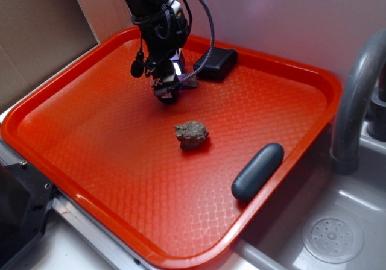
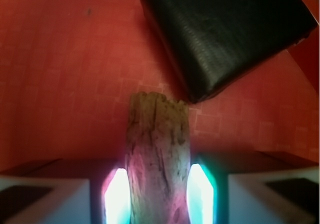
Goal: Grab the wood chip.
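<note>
Two fingers (image 2: pixel 119 196) of your gripper (image 2: pixel 159 194) pinch the wood chip (image 2: pixel 157 154) between them, at the far side of the red tray (image 1: pixel 84 101). You see the black box (image 2: pixel 225 34) just beside the chip, and the rock (image 1: pixel 192 135) lies well apart, nearer.

You've got the tray (image 1: pixel 90 83) sitting left of the sink (image 1: pixel 338 234), faucet (image 1: pixel 356 101) rising just past the tray's right rim. On the tray: rock (image 1: pixel 192 134) near the middle, capsule-shaped case (image 1: pixel 258 171) to its right, against the right rim. Box (image 1: pixel 215 64) lies at the back edge. Gripper (image 1: pixel 166 92) stands over the back area, just left of the box. Wood chip (image 2: pixel 157 154) lies between the fingers (image 2: pixel 117 196) (wrist view), its far end poking out ahead of them, just short of the box's near corner. Rock sits well in front of the gripper.
</note>
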Robot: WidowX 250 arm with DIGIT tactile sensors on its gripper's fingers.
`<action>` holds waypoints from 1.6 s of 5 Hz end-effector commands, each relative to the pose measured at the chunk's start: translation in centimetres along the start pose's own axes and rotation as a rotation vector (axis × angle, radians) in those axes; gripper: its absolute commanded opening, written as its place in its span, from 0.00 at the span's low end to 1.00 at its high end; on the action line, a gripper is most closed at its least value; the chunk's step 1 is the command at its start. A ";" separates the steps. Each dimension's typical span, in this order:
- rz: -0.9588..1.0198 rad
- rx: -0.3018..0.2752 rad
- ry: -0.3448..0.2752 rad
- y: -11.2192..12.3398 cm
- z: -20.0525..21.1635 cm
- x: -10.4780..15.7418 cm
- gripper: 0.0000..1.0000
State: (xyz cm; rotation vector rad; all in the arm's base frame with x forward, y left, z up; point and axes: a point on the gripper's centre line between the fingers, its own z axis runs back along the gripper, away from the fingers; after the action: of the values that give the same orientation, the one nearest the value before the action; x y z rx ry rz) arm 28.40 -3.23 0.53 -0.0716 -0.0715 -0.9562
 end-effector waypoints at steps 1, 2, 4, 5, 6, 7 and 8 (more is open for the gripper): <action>-0.009 -0.010 0.011 -1.5 -0.9 -0.2 0.00; -0.008 -0.006 0.060 -1.0 0.9 -0.7 0.00; 0.302 0.104 0.086 1.4 10.2 -5.0 0.00; 0.550 0.128 0.010 0.6 15.3 -8.6 0.00; 0.794 0.199 -0.083 -1.7 19.9 -8.8 0.00; 0.896 0.190 -0.123 -4.0 24.1 -7.5 0.00; 0.968 0.101 -0.085 -5.1 23.5 -6.6 0.00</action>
State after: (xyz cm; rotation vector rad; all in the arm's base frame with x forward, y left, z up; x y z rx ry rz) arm 20.18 3.10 22.80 -0.0505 -0.1162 0.0235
